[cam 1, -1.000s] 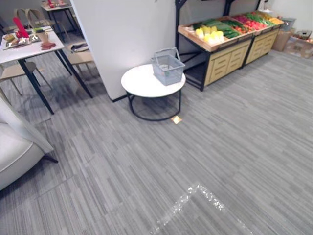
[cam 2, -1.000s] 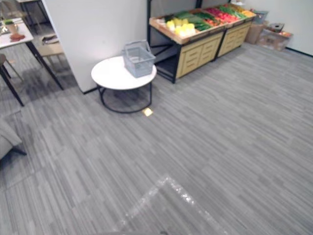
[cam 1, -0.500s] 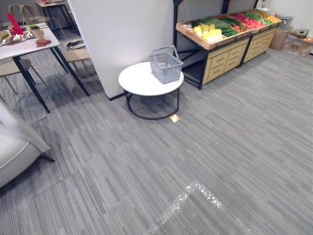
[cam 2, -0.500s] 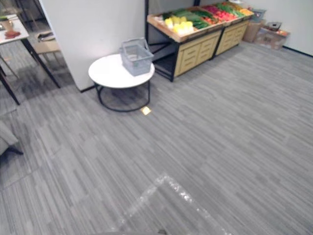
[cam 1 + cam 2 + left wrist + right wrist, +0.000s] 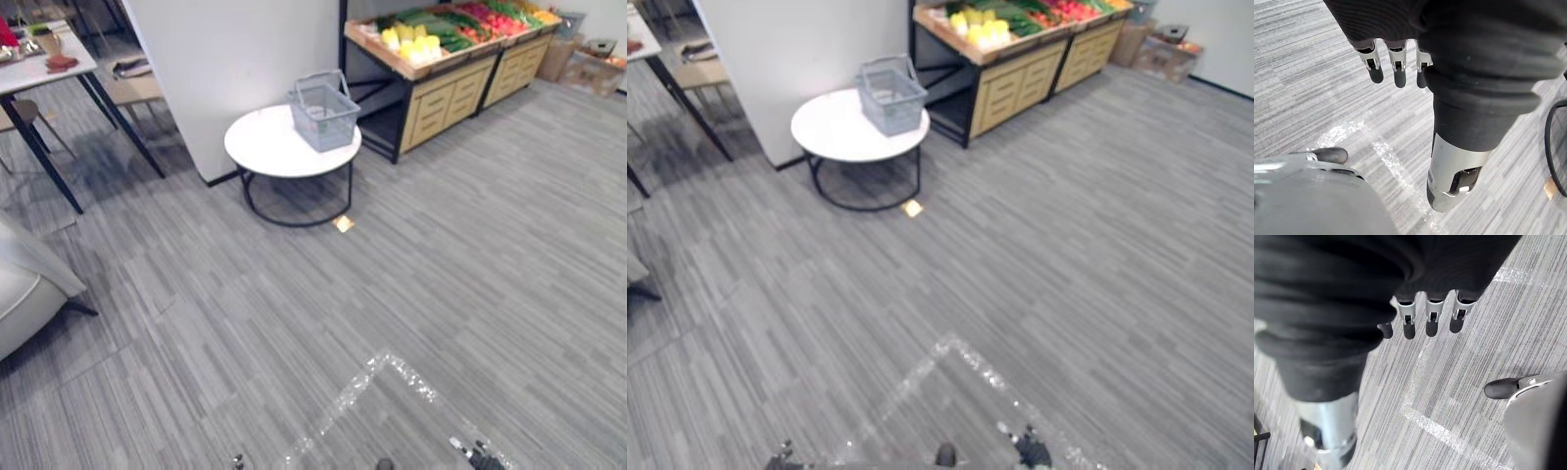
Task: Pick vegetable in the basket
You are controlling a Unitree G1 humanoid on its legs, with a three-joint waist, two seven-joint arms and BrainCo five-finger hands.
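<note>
Striped grey floor (image 5: pixel 441 245), wooden produce stand (image 5: pixel 446 88) and round white worktop (image 5: pixel 265 147) ahead.
Wire basket (image 5: pixel 323 113) stands on the worktop, near the stand; vegetables (image 5: pixel 431 34) lie on the stand, apart from it. Left hand (image 5: pixel 1399 63) and right hand (image 5: pixel 1433 318) hang over the floor, fingers straight and relaxed, gripping nothing.

Open floor (image 5: pixel 431 264) near and right. Obstacles, far: round bench (image 5: pixel 260 149) carrying basket (image 5: pixel 323 113); produce stand (image 5: pixel 446 98) to its right.
</note>
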